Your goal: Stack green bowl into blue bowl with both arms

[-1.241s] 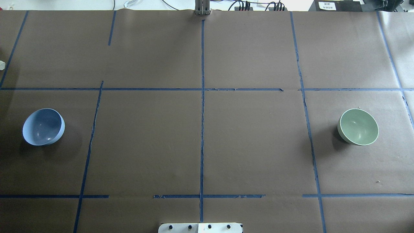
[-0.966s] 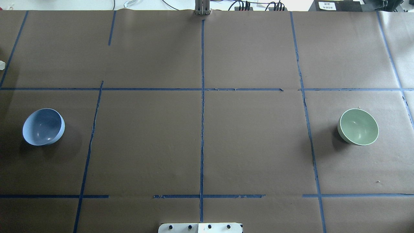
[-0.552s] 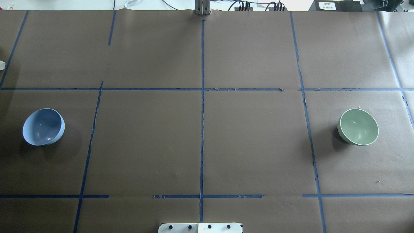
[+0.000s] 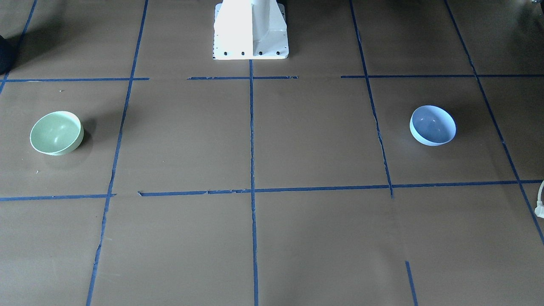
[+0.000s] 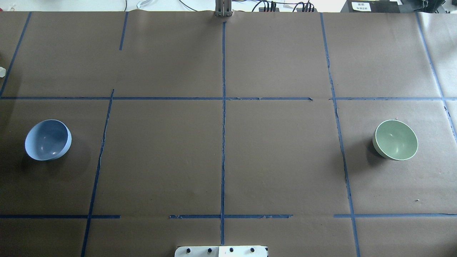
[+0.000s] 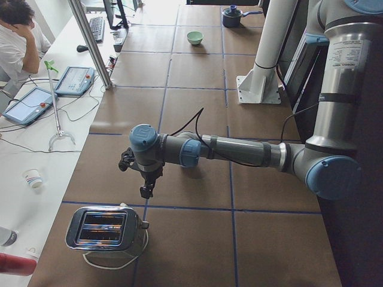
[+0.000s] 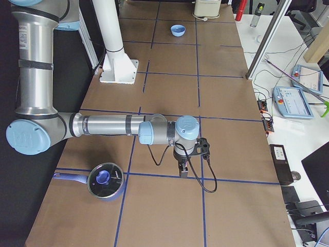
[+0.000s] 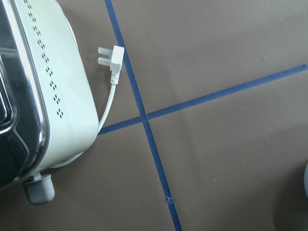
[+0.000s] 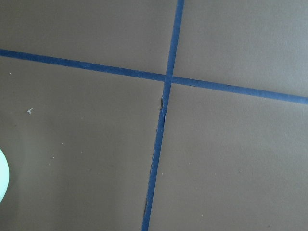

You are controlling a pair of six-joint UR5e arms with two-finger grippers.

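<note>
The green bowl (image 5: 395,140) stands upright on the table's right side, also seen in the front view (image 4: 56,132) and far off in the left side view (image 6: 194,37). The blue bowl (image 5: 48,139) stands upright on the left side (image 4: 432,125), far off in the right side view (image 7: 178,30). Both are empty and far apart. The left gripper (image 6: 145,194) and right gripper (image 7: 183,174) point down above the table, shown only in the side views; I cannot tell whether they are open or shut.
A toaster (image 6: 106,228) with a loose white plug (image 8: 111,57) sits at the table's left end. A blue lidded pot (image 7: 105,180) sits at the right end. The white pedestal (image 4: 250,29) stands mid-table at the robot's edge. A person (image 6: 18,36) sits beside the table.
</note>
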